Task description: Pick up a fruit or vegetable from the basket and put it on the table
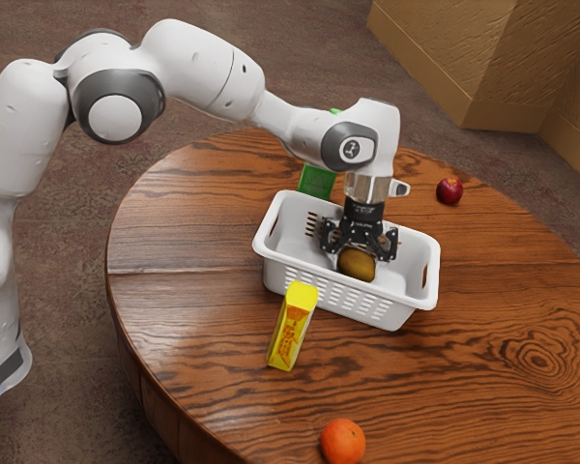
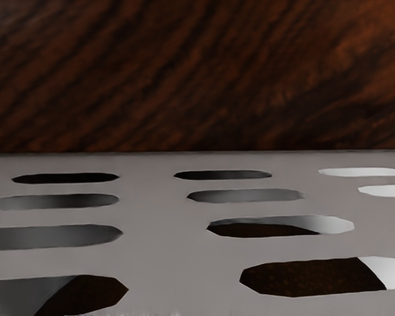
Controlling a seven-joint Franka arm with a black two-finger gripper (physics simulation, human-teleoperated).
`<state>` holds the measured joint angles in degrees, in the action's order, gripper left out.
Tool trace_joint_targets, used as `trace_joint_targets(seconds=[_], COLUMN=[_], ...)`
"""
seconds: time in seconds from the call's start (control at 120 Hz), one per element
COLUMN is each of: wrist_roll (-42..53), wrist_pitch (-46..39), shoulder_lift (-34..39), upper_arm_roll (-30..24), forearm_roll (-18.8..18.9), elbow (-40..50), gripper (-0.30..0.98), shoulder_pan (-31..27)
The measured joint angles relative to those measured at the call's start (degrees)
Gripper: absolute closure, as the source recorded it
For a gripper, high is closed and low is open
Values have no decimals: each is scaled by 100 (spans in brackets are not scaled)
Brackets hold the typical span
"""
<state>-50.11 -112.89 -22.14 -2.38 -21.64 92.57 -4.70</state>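
Brown fruit or veg (image 1: 357,265), poss. a potato or kiwi, lies in the white basket (image 1: 387,314), by its near long wall, approx. midway btwn the two short ends. Gripper (image 1: 360,253) points down inside the rim directly above it, fingers spread wide, one to each side of the fruit; no firm contact visible, so it prob. holds nothing. That straddle suits a grasp: the next move prob. calls for centring, lowering a bit, then closing.

Wrist view: slotted basket wall w/ dark wood of the table (image 1: 503,290) beyond. Wall is v. close, so a finger could catch it; a straight lift seems safest, and a rounded fruit may roll if pinched off-centre.

Around the basket, ext. view: yellow carton (image 1: 292,329) just beside the near long wall, toward the table's near edge; green carton (image 1: 317,182) behind the far long wall; red apple (image 1: 449,190) near the table's far edge, toward the ext. view's right; orange (image 1: 343,442) by the near edge. Bare wood right of the basket prob. suits the set-down.
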Motion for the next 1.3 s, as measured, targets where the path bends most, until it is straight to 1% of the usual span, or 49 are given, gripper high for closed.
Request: trace_joint_targets(seconds=[0.042, 0.158, 0.217, 0.283, 0.35, 0.417, 0.483, 0.525, 0.642, 0.7, 0.775, 0.892, 0.95, 1.083, 1.167, 1.225, 1.3], wrist_roll=[-13, -96, -150, -239, -345, -439, -512, -535, -548, -531, -501, -453, -405, -296, -248, -306, -872], wrist_pitch=[0, 1, 1, 1, 3, 5, 7, 7, 3, -74, -175, -275, -313, -371, -394, -495, -497], shoulder_lift=[4, 89, 255, 617, 940, 1009, 742, 413, -359, -677, -853, -932, -916, -575, -127, 419, 1260], upper_arm_roll=[6, 24, 21, 12, -20, -32, -39, -43, -209, -314, -397, -418, -415, -360, -270, -154, -84], forearm_roll=[-1, 20, 61, 251, 547, 884, 1234, 1407, 1677, 1781, 1878, 1952, 1909, 1773, 1606, 1501, 1370], elbow=[1, -1, 0, -8, -70, -482, -1212, -1802, -2934, -3285, -3430, -3473, -3455, -3110, -2575, -1844, -1053], gripper=[19, 19, 21, 22, 21, 21, 21, 21, 21, 21, 21, 21, 12, 5, 3, 2, 1], shoulder_pan=[2, -12, 19, 111, 195, 252, 238, 183, -198, -431, -766, -981, -1023, -1076, -1091, -1067, -844])
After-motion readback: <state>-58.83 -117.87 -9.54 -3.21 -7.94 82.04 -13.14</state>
